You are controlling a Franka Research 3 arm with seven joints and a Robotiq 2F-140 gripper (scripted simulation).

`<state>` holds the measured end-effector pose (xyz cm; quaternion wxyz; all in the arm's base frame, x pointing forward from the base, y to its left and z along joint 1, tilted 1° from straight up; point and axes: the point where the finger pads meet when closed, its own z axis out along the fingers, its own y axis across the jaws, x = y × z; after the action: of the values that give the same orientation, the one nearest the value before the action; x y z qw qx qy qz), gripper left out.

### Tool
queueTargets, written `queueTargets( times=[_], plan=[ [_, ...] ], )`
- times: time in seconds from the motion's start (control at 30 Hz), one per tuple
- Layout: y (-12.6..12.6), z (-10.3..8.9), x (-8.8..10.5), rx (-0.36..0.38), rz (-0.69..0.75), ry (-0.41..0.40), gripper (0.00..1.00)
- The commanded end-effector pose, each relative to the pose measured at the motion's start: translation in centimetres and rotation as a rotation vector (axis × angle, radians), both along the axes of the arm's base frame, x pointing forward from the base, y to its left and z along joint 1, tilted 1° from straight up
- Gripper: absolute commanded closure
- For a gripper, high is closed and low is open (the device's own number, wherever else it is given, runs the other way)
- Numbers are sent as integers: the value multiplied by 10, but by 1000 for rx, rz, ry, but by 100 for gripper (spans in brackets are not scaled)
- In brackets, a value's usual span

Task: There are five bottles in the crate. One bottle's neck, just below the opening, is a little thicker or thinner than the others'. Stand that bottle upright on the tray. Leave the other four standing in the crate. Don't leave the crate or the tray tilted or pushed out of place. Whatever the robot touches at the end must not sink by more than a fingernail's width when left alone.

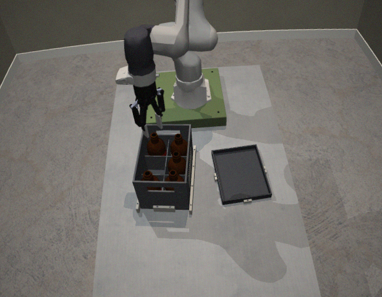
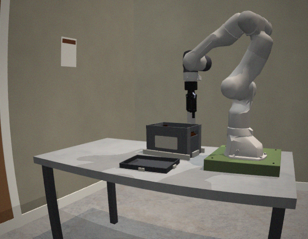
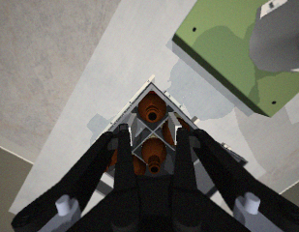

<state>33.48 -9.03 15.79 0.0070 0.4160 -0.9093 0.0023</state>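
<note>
The grey crate [image 1: 162,198] [image 2: 183,140] stands level with five brown bottles upright in it. They are the back-left bottle [image 1: 156,147] [image 3: 152,103], back-right bottle [image 1: 178,147], middle-right bottle [image 1: 176,165] [image 3: 153,149], front-left bottle [image 1: 148,176] and front-right bottle [image 1: 173,176]. The middle-left compartment is empty. I cannot tell which neck differs. My gripper [image 1: 152,126] [image 2: 191,120] [image 3: 152,119] is partly open, points down and holds nothing. Its fingertips are above the back-left part of the crate, higher than the bottle tops. The black tray [image 1: 242,176] [image 2: 155,169] lies flat and holds nothing.
Pale strips [image 1: 193,179] [image 2: 165,154] edge the crate's foot. Small pale blocks [image 1: 247,200] [image 2: 141,169] sit against the tray. The green base plate [image 1: 201,119] [image 2: 241,168] [image 3: 226,72] is just behind the crate. The tray is right of the crate in the top view.
</note>
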Motion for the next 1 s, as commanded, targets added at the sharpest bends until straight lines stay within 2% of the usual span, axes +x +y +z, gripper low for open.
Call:
queueTargets(
  times=[0.0,0.97],
  plan=[
    [-2,-2,0,-1,4,0,56],
    [-2,-31,-1,-1,4,0,56]
  ],
)
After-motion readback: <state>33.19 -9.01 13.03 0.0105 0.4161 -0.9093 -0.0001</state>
